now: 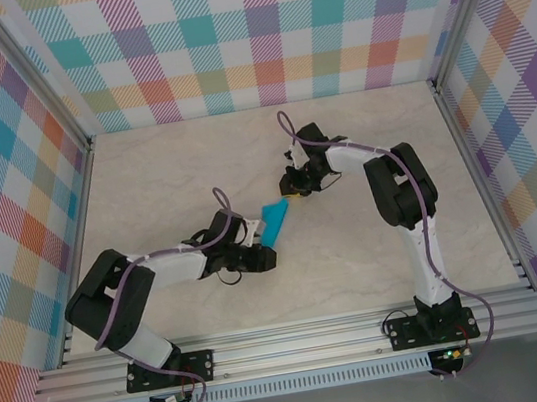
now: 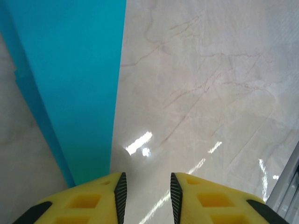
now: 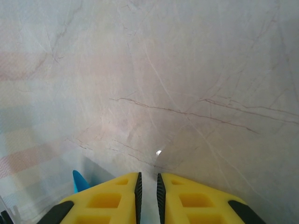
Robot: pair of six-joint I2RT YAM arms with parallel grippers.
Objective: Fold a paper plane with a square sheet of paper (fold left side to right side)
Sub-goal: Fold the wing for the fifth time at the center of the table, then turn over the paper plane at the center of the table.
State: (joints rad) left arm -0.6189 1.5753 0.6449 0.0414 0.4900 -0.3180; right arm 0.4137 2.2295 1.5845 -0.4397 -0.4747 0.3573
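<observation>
- I see the folded sheet of paper (image 1: 275,222) mid-counter (image 1: 192,162), between both pincers.
- Left pincer (image 2: 147,186) at its near end: jaws parted, empty, probably freeing the crease.
- Right pincer (image 3: 147,182) at the far tip, perhaps steadying it: I cannot tell its grip.

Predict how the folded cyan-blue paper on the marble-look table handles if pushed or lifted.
Probably very light: the folded cyan-blue paper looks sheet-thin. Likely floppy if lifted by one end, though the layered edges seen from the left wrist may stiffen it. The glossy table suggests it would slide easily when pushed.
</observation>
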